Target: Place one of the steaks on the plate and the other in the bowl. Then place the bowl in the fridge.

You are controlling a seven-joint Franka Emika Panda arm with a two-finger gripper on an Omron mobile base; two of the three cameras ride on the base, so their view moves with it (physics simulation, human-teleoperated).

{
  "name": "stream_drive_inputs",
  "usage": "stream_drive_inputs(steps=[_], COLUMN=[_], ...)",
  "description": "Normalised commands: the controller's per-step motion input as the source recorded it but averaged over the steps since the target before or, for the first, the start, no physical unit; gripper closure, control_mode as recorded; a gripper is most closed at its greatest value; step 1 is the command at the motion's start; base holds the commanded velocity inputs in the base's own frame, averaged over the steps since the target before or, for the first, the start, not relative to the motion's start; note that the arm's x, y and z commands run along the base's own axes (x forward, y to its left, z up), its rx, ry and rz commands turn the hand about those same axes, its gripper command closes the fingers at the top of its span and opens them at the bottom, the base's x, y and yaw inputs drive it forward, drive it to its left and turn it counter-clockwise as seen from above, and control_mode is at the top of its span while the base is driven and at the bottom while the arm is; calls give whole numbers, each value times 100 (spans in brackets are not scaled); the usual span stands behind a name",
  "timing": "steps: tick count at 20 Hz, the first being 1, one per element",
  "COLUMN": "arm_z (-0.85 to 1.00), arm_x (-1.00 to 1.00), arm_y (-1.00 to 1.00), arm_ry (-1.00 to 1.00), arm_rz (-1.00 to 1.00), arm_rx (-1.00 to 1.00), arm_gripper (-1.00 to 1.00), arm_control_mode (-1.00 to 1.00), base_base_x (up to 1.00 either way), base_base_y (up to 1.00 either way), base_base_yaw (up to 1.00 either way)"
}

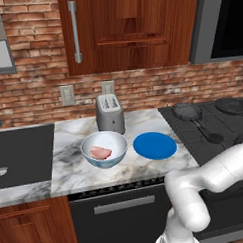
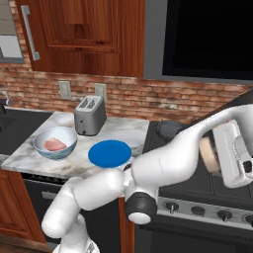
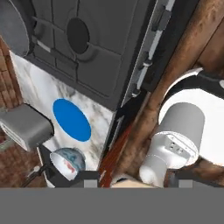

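The gripper (image 2: pixel 213 154) is seen at the right edge of the right base view, held above the stove (image 1: pixel 214 132) and turned sideways. A pale tan slab, taken for the second steak (image 2: pixel 208 151), is pressed between its fingers, so the jaws are judged to be closed on it. In the hand view a thin pale strip of that steak is caught at the bottom edge between the finger tips.

Two black pans (image 1: pixel 187 111) are set on the back burners of the stove. Just left of the stove, on the marble counter (image 1: pixel 70 161), the blue plate (image 1: pixel 154 145) is laid flat. The bowl (image 1: pixel 108 163) is placed close beside the plate, on its left, apart from it, and the pink steak (image 1: pixel 100 153) is lying inside it. A grey toaster (image 1: pixel 109 114) is stood behind the bowl against the brick wall (image 1: pixel 37 92). A dark sink (image 1: pixel 22 153) is set into the counter further left.
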Motion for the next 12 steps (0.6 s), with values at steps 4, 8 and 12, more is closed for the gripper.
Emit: stream_drive_inputs(steps=[4, 8, 12], arm_z=[43, 84, 23], arm_x=[-22, 11, 0], arm_y=[100, 100, 100], arm_ry=[30, 64, 16], arm_rz=[-16, 0, 0], arm_rx=[28, -11, -36], arm_gripper=[100, 100, 100], arm_control_mode=[-100, -100, -100], base_base_x=[0, 0, 0], base_base_y=[0, 0, 0], base_base_yaw=[0, 0, 0])
